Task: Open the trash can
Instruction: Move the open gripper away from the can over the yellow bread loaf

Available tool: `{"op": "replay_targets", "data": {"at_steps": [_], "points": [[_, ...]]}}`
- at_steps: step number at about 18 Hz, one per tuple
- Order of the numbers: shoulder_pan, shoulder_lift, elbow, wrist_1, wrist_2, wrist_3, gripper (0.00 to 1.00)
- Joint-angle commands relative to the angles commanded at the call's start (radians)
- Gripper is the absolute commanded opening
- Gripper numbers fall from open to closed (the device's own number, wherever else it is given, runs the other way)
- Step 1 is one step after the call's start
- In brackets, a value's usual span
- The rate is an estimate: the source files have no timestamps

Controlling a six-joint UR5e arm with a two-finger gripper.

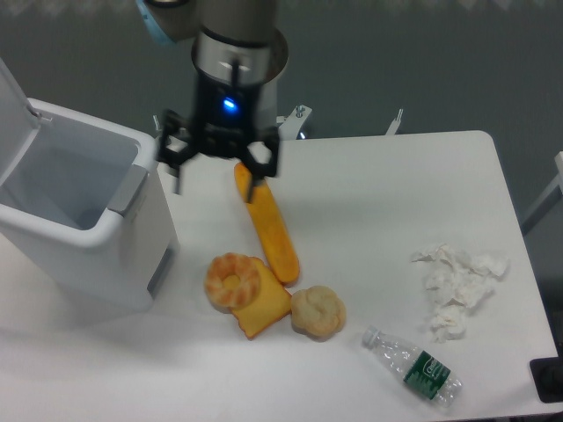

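The trash can [106, 251], a large white boxy bin, stands at the table's left edge with its lid [12, 104] swung up at the far left, so the hollow inside shows. A grey push bar [128, 191] sits on its right rim. My gripper [215, 183] hangs open to the right of the can, apart from it, above the table and the upper end of a long orange bread loaf. Nothing is between its fingers.
A long orange baguette [266, 224] lies in the middle, with a ring pastry [231, 280], a toast slice [260, 310] and a round bun [318, 311] below it. Crumpled tissues [457, 286] and a plastic bottle [414, 367] lie at the right. The robot's base [239, 97] stands behind.
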Motion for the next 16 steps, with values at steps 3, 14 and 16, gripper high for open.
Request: {"op": "replay_targets", "data": {"at_steps": [3,14,16], "points": [[0.030,-0.075,0.018,0.002,0.042,0.092,1.00],[0.141,-0.261,0.046,0.005,0.136,0.651,1.00],[0.143,-0.288,0.075,0.006,0.146,0.655,1.00]]}}
